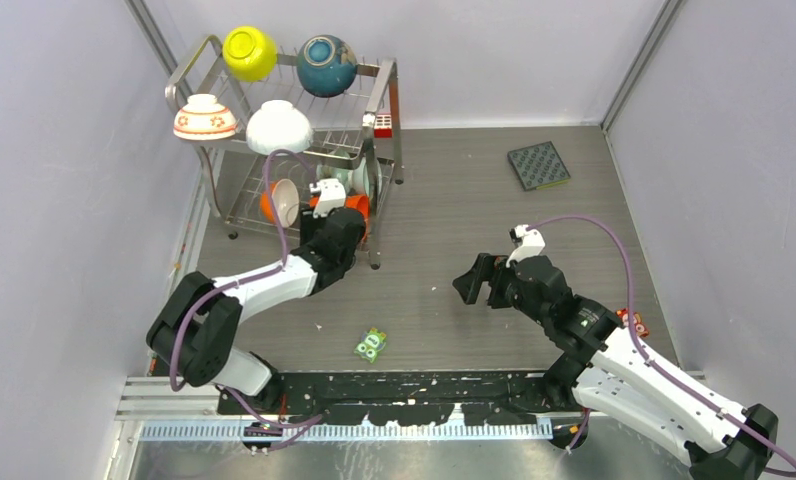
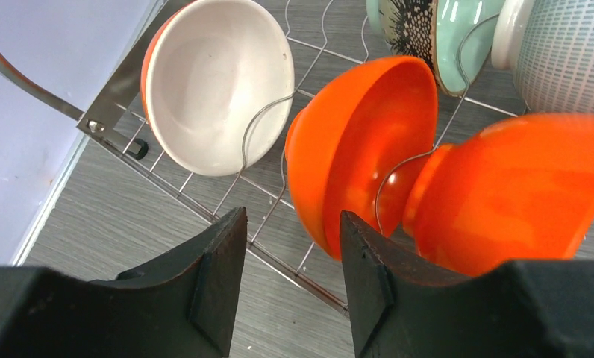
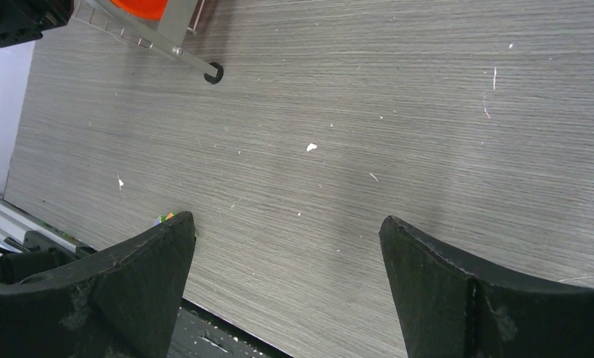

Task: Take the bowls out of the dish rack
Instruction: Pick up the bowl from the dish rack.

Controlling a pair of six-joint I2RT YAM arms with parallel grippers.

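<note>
The steel wire dish rack [image 1: 384, 92] stands at the back left. Its top tier holds a yellow-green bowl [image 1: 249, 52], a teal bowl [image 1: 326, 65], a flowered white bowl [image 1: 204, 118] and a plain white bowl [image 1: 278, 127]. On the lower tier, bowls stand on edge: one orange outside and white inside [image 2: 219, 82], two orange ones [image 2: 361, 142] [image 2: 525, 186] and a pale green one [image 2: 458, 45]. My left gripper [image 2: 290, 216] is open at the lower tier, its right finger by the middle orange bowl's rim, nothing between the fingers. My right gripper [image 3: 286, 220] hangs open over bare table.
A dark square mat [image 1: 539, 165] lies at the back right. A small green packet [image 1: 371, 344] lies near the front edge between the arms. A red-white block [image 1: 382, 125] stands on the table behind the rack. Walls close in the left, back and right sides.
</note>
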